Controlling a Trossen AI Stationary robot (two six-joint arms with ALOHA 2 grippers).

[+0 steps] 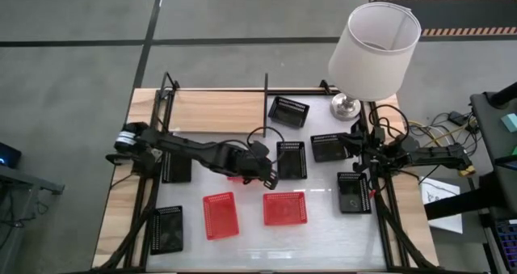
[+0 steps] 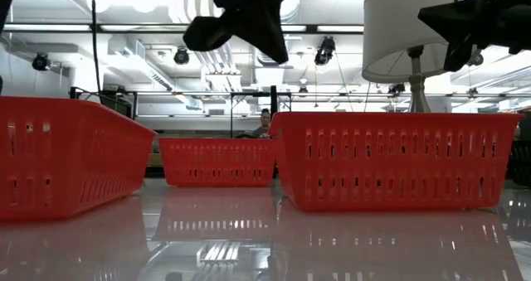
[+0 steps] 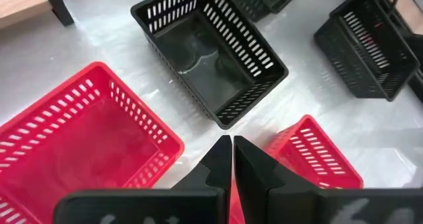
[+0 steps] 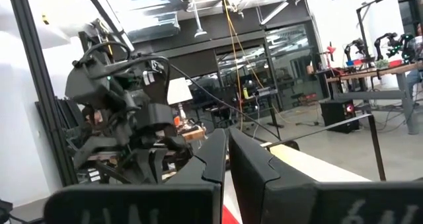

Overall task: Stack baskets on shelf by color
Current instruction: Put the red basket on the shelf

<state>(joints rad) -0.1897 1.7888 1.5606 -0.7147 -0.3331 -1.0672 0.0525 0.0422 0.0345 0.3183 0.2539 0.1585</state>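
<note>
Fingers of the left gripper (image 3: pixel 232 159) were together above the middle red basket (image 3: pixel 79 138); they should part before descending onto its rim.

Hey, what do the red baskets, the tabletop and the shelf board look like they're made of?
Red baskets: likely molded plastic, going by the uniform color and slotted walls. Tabletop: glossy white, perhaps laminate, since it mirrors the baskets in the low view. Shelf board: light wood or wood-look, with faint grain.

No legible text, no labels, no brands, no numbers, no signs on baskets, shelf, lamp, arms or room
</note>
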